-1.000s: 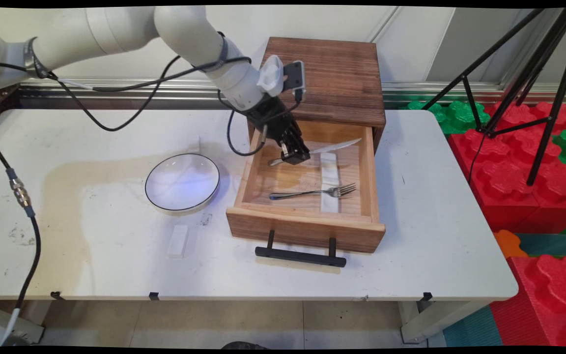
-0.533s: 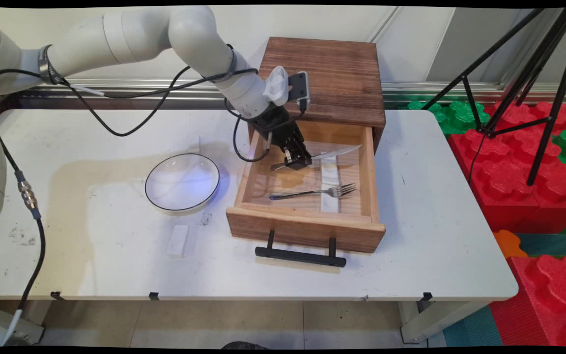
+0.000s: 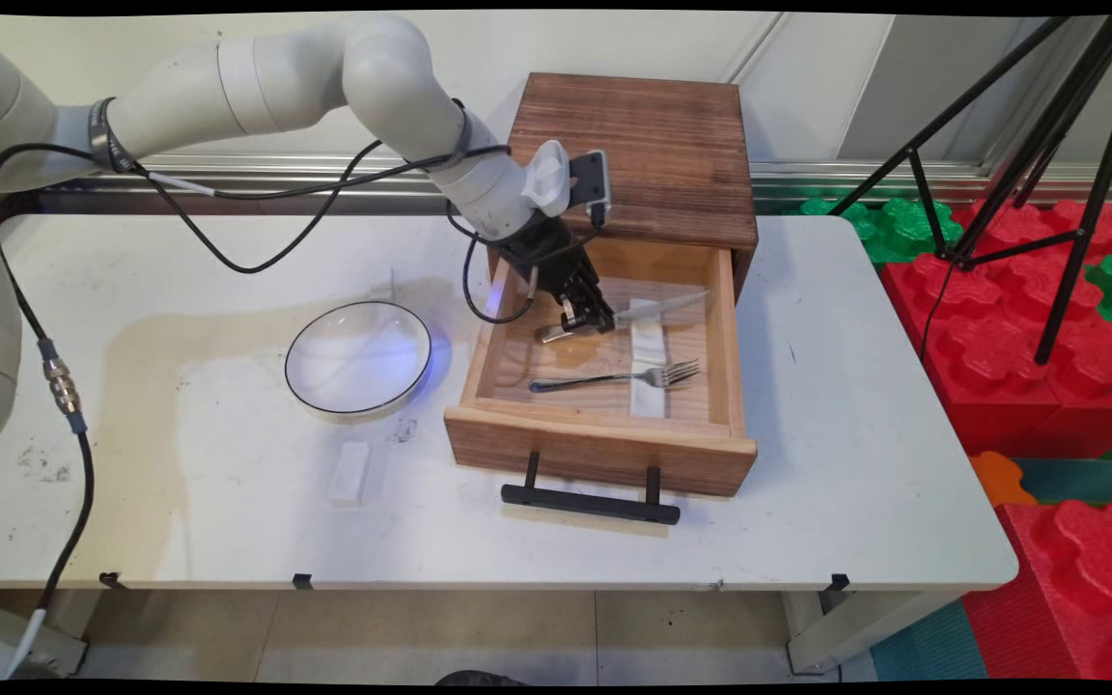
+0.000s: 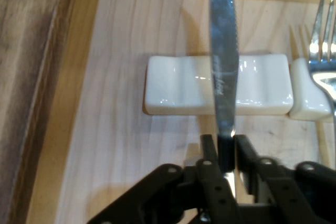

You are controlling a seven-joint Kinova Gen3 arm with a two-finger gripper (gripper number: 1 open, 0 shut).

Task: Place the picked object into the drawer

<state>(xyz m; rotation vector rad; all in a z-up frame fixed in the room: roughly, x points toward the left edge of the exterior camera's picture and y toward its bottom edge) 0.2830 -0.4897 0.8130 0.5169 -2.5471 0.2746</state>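
Note:
My gripper reaches into the open wooden drawer and is shut on a silver table knife near where blade meets handle. In the hand view my gripper clamps the knife, whose blade runs away from me across a white cutlery rest; whether it touches the rest I cannot tell. A second white rest lies to the right with a fork on it. In the main view the fork lies nearer the drawer front, its tines on a rest.
The drawer sticks out of a dark wooden cabinet and has a black handle. A white bowl with a dark rim sits left of the drawer. A third white rest lies on the table in front of the bowl.
The gripper, still shut on the knife, has shifted slightly towards the drawer's front, and the knife has come with it. The fork, bowl and rests have not moved.

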